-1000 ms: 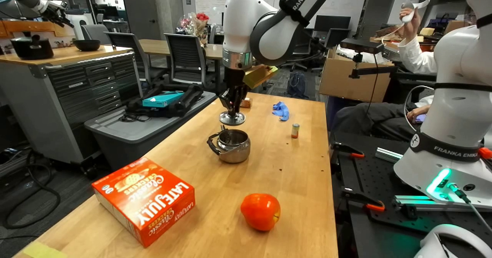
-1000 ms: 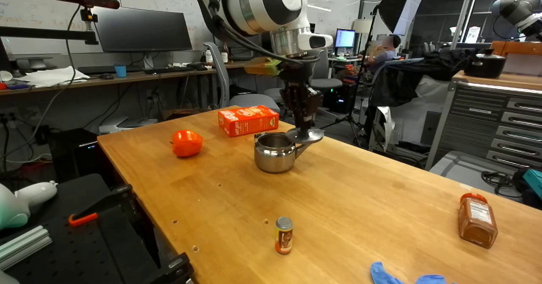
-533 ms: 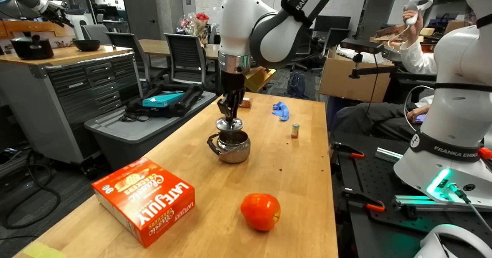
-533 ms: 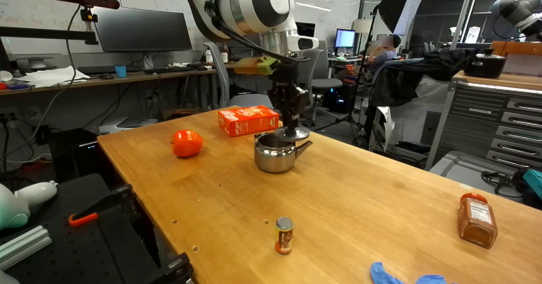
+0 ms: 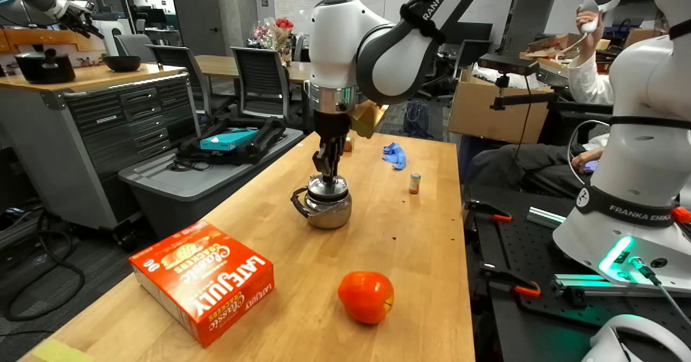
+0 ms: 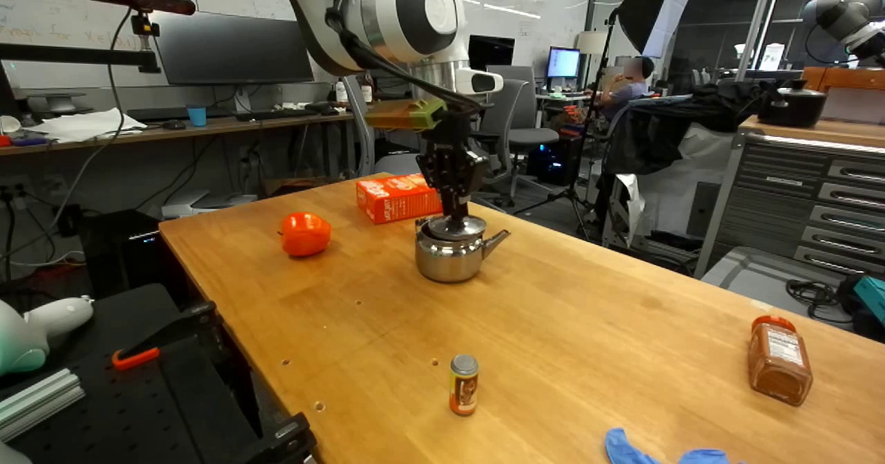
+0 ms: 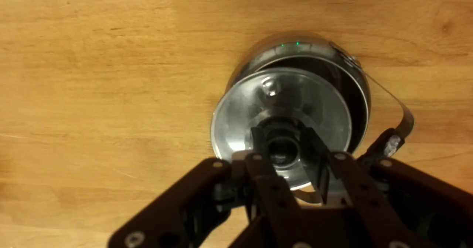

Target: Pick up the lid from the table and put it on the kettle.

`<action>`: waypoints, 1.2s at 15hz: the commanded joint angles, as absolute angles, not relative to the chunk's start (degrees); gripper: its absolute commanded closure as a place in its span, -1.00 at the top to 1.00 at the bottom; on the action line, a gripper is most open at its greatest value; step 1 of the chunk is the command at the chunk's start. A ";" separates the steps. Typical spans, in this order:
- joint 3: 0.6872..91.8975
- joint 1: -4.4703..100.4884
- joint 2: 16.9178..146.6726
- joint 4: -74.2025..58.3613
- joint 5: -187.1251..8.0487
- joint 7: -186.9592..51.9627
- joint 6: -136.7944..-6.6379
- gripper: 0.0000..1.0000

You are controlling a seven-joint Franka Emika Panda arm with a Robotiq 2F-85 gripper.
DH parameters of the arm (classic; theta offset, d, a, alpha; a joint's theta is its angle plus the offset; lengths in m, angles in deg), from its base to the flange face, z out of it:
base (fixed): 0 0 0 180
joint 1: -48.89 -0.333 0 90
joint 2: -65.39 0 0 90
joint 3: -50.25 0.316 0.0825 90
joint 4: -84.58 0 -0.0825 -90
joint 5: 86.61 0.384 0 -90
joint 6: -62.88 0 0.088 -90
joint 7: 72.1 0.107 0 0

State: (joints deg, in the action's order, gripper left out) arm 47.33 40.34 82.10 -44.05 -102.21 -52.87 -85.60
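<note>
The shiny round lid (image 5: 327, 187) hangs at the kettle's mouth; it also shows in an exterior view (image 6: 458, 227) and in the wrist view (image 7: 240, 100). The steel kettle (image 5: 333, 215) stands upright on the table, with its spout to the right in an exterior view (image 6: 448, 260). My gripper (image 7: 281, 132) points down, shut on the lid's dark knob. In the wrist view the lid sits off-centre over the kettle (image 7: 303, 48), leaving a dark gap at the upper right. I cannot tell whether the lid touches the rim.
A red cracker box (image 5: 202, 278) and an orange-red pepper (image 5: 367, 297) are on the table (image 5: 421, 254). A small can (image 6: 464, 384), a spice jar (image 6: 780, 360) and a blue glove (image 5: 394, 156) lie beyond the kettle. The kettle's bail handle (image 7: 406, 120) hangs to one side.
My gripper has carried the lid down and across from above the kettle's spout side to right over its opening. The kettle has not moved.
</note>
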 commanded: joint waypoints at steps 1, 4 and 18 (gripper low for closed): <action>47.74 40.09 80.30 -46.19 -103.02 -54.74 -85.50 -0.86; 47.97 40.32 80.09 -47.08 -102.94 -56.23 -86.06 -0.86; 49.78 39.92 78.24 -49.41 -102.43 -57.43 -86.90 -0.86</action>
